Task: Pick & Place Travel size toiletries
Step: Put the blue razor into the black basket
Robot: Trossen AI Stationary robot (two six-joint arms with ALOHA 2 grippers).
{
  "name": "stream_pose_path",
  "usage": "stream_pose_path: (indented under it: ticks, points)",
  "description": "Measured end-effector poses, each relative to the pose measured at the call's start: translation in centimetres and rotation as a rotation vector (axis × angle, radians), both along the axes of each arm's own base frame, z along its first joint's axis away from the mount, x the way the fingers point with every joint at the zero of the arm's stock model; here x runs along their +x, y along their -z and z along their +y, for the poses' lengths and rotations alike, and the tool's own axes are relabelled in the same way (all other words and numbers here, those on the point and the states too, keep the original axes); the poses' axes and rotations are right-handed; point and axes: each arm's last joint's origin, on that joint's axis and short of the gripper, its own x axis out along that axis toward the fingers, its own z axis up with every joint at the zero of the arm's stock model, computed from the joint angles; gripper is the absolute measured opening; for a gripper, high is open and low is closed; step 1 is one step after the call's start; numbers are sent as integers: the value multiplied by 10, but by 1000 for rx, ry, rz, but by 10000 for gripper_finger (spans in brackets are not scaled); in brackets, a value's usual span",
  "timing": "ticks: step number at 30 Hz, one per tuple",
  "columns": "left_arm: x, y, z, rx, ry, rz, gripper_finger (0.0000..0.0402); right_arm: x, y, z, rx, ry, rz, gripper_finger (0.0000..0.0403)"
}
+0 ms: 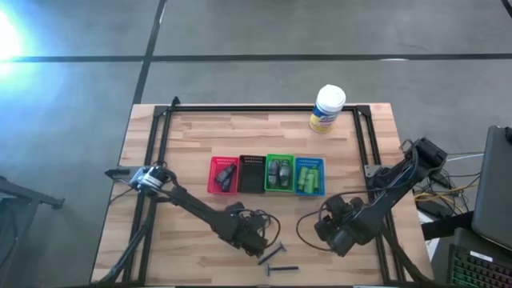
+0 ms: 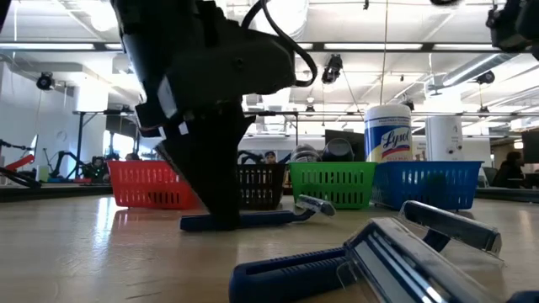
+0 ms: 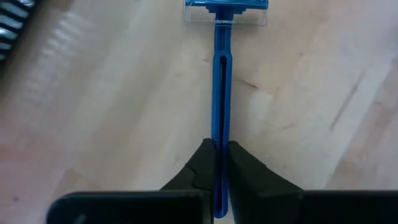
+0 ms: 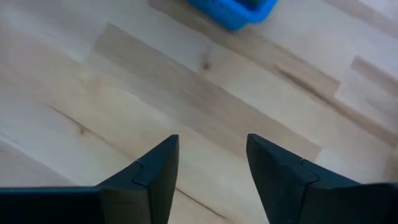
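A blue razor (image 3: 221, 81) lies on the wooden table, its clear-capped head (image 3: 226, 9) pointing away from my left gripper (image 3: 221, 149), which is shut on its handle near the table's near edge (image 1: 258, 242). A second blue razor (image 1: 282, 270) lies flat just nearer (image 2: 362, 261). Red (image 1: 223, 174), black (image 1: 251, 174), green (image 1: 279, 174) and blue (image 1: 310, 176) bins stand in a row; dark items, grey bottles and green tubes show inside them. My right gripper (image 4: 211, 146) is open above bare table, near the blue bin (image 4: 233, 12). My left gripper pinches the razor's handle near its tail end (image 3: 221, 134) between its two fingers (image 3: 202, 163). The fingers come from above, slanting down, in line with the handle. The razor lies level along the tabletop (image 2: 244, 220), head (image 2: 316, 204) away from the fingers.
A white-and-yellow canister (image 1: 326, 108) stands at the table's far edge. A black frame (image 1: 256, 110) runs around the table top. Bare wood lies between the bin row and the grippers. Cables and equipment sit off the table's right side (image 1: 448, 184).
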Motion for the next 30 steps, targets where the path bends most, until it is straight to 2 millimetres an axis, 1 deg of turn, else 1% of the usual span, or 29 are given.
stream_pose_path:
  ticks: [2,3,6,9,15,17,21,24,27,30]
  points:
    - [-1,-8,3,2,-26,-23,20,0,-5,-3,-8,-16,-28,175]
    - [-1,-15,3,-7,-42,-51,20,0,-7,-4,-14,-27,-44,170]
    - [-4,-41,7,-6,-86,-152,20,0,-17,-10,-19,-30,-99,155]
    - [-9,-63,11,12,-116,-230,20,2,-26,-16,-25,-37,-162,139]
    - [-25,-114,23,50,-139,-387,20,18,-49,-24,13,-132,-372,109]
    - [-32,-124,30,63,-149,-416,20,24,-57,-27,19,-163,-443,100]
    - [-50,-137,49,62,-155,-475,20,33,-71,-34,19,-199,-555,92]
    - [-62,-142,62,22,-141,-563,20,37,-81,-41,7,-229,-611,99]
    - [-75,-139,77,-19,-142,-643,20,39,-89,-48,1,-237,-648,115]
    - [-90,-128,93,-76,-231,-697,20,39,-92,-54,0,-221,-656,133]
